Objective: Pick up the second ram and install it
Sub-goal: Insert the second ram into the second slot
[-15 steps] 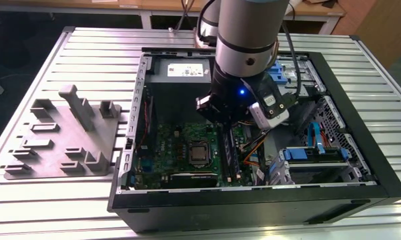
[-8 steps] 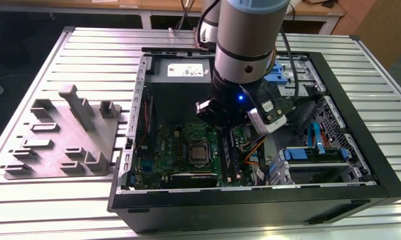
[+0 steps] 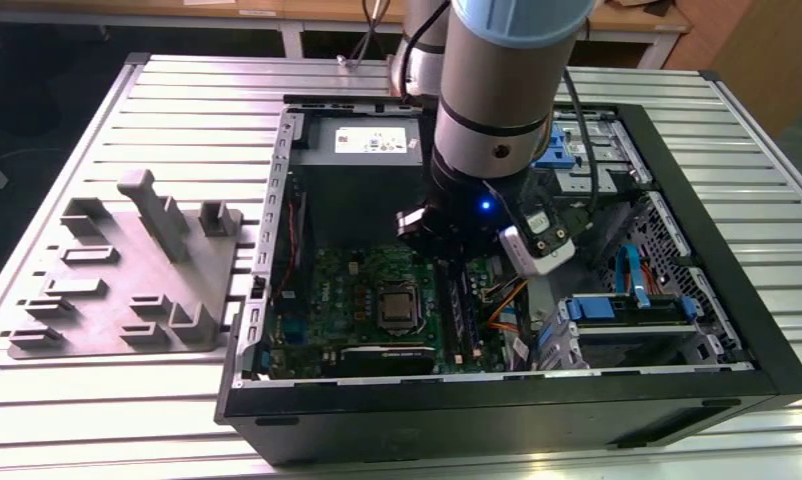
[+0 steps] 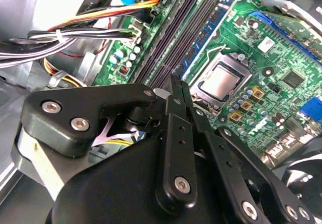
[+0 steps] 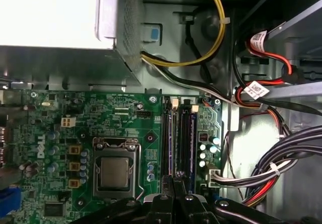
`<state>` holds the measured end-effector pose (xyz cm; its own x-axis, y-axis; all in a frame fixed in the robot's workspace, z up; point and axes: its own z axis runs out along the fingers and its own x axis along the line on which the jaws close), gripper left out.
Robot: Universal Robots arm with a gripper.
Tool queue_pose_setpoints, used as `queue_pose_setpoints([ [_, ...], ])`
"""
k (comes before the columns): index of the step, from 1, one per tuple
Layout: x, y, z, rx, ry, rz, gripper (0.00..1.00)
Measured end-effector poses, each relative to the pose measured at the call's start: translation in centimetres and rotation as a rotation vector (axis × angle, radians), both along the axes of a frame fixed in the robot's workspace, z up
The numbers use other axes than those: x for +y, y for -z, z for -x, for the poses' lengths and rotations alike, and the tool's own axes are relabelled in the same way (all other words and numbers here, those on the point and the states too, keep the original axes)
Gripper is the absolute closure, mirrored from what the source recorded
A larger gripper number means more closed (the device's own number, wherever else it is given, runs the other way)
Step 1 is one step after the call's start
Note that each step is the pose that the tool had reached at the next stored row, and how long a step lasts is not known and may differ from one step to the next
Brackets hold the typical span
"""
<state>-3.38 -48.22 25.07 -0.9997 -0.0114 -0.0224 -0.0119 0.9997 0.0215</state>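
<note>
One arm reaches down into the open computer case on the slatted desk in the exterior view. In the second wrist view the second ram stands on edge in a slot near the processor socket. Its long axis runs straight away from the claw, whose fingers are at its near part. In the first wrist view the second ram lies parallel to the black slots, far end by the white latches; whether the claw grips it I cannot tell.
</note>
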Motion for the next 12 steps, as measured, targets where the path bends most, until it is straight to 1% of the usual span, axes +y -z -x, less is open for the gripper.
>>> queue_pose_setpoints([
  [3, 0.00, 0.20, -0.03, 0.0000, 0.001, -0.0006, 0.92],
  [10, 0.00, 0.23, -0.04, 0.0000, 0.001, -0.0007, 0.92],
  [12, 0.01, 0.49, -0.04, -0.0002, 0.001, -0.0011, 0.92],
])
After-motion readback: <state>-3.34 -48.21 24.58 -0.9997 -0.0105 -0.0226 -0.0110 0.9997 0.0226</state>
